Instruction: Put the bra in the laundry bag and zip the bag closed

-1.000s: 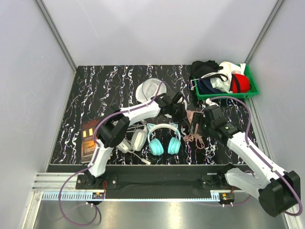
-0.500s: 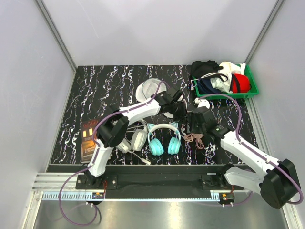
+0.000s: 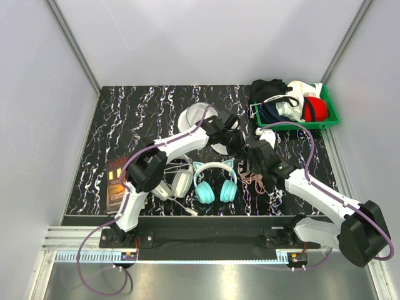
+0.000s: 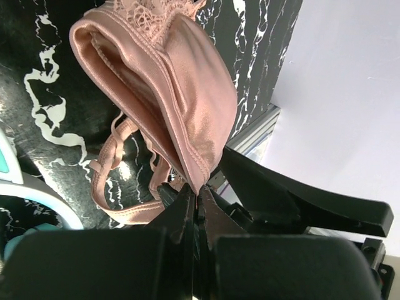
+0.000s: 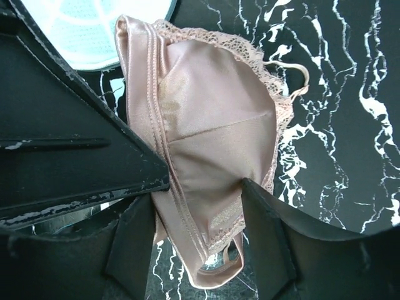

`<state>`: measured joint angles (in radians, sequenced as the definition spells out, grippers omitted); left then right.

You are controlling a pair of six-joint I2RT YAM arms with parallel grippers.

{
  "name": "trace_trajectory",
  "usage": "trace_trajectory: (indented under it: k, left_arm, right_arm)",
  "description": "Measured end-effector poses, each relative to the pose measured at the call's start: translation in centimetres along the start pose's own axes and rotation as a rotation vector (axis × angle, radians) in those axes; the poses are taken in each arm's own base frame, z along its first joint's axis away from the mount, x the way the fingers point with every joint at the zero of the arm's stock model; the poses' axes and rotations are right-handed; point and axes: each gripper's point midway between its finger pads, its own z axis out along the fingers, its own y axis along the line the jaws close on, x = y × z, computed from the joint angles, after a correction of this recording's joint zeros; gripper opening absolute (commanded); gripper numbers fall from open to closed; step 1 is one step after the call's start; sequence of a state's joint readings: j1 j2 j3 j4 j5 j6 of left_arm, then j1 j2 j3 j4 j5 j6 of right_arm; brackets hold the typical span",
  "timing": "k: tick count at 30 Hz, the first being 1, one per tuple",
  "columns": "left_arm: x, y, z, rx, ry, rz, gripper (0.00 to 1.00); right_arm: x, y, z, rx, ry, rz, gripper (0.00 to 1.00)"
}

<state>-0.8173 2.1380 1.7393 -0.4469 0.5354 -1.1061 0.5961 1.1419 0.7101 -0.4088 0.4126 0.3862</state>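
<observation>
A: While the left gripper (image 4: 195, 194) pinched the bra (image 5: 212, 125), fully closed, what of the right gripper (image 5: 203, 182)?
B: Half-spread, closing around a cup (handover, seemingly); the bra hung near the laundry bag (image 3: 190, 117), outside it. Next: into its opening.

No legible text (dark box (image 3: 117, 184) at left carries print, too small to read).
</observation>
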Motion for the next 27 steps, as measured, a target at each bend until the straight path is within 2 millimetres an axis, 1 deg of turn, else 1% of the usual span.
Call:
trace_trajectory:
  k: [2, 3, 6, 7, 9, 10, 11, 12, 16, 17, 18, 19, 21, 23, 25, 27]
  left_arm:
    - [0.0, -0.2, 0.0, 0.004, -0.001, -0.011, 0.0]
    - [0.0, -0.3, -0.1, 0.008, 0.0, -0.016, 0.0]
    - [-0.1, -1.0, -0.2, 0.025, -0.001, -0.027, 0.0]
    - [-0.1, -1.4, -0.3, 0.037, 0.0, -0.028, 0.0]
    - [-0.2, -2.0, -0.5, 0.053, -0.005, -0.029, 0.0]
    - [-0.2, -2.3, -0.7, 0.062, -0.008, -0.029, 0.0]
    - [-0.3, -2.6, -0.8, 0.07, -0.011, -0.03, 0.0]
    - [-0.3, -2.8, -0.8, 0.074, -0.013, -0.03, 0.0]
    - [-0.3, -3.1, -1.1, 0.08, -0.016, -0.032, 0.0]
    - [-0.2, -3.1, -1.1, 0.081, -0.016, -0.032, 0.02]
    - [-0.2, -3.1, -1.1, 0.081, -0.016, -0.03, 0.14]
    - [-0.2, -3.1, -1.2, 0.082, -0.015, -0.027, 0.21]
    - [-0.1, -3.1, -1.3, 0.083, -0.012, -0.009, 0.31]
    - [0.0, -3.1, -1.5, 0.082, -0.005, 0.022, 0.33]
    - [0.1, -3.1, -2.0, 0.081, -0.003, 0.066, 0.38]
    - [-0.1, -3.1, -3.0, 0.08, -0.017, 0.123, 0.43]
  right_arm:
    - [-0.2, -0.1, -0.1, 0.012, -0.007, 0.001, 0.53]
    - [-0.3, -0.1, -0.1, 0.015, -0.012, 0.003, 0.48]
    - [-0.7, -0.2, -0.4, 0.02, -0.034, 0.014, 0.43]
    - [-1.1, -0.3, -0.7, 0.018, -0.048, 0.02, 0.33]
    - [-1.5, -0.3, -1.1, 0.012, -0.066, 0.028, 0.21]
    - [-1.7, -0.2, -1.2, 0.006, -0.076, 0.031, 0.11]
    - [-1.9, -0.2, -1.3, 0.002, -0.084, 0.035, 0.04]
    - [-2.1, -0.1, -1.4, -0.001, -0.09, 0.038, 0.0]
    - [-2.4, 0.0, -1.5, -0.007, -0.103, 0.043, 0.0]
    - [-2.4, 0.0, -1.5, -0.009, -0.104, 0.043, 0.0]
    - [-2.5, 0.0, -1.6, -0.012, -0.106, 0.043, 0.0]
    - [-2.5, 0.1, -1.7, -0.016, -0.106, 0.042, 0.0]
    - [-2.5, 0.0, -2.0, -0.023, -0.107, 0.041, 0.0]
    - [-2.5, -0.1, -2.5, -0.034, -0.11, 0.046, 0.0]
    - [-2.5, 0.3, -3.1, -0.069, -0.106, 0.06, 0.0]
    - [-2.3, 0.7, -3.6, -0.102, -0.095, 0.076, 0.0]
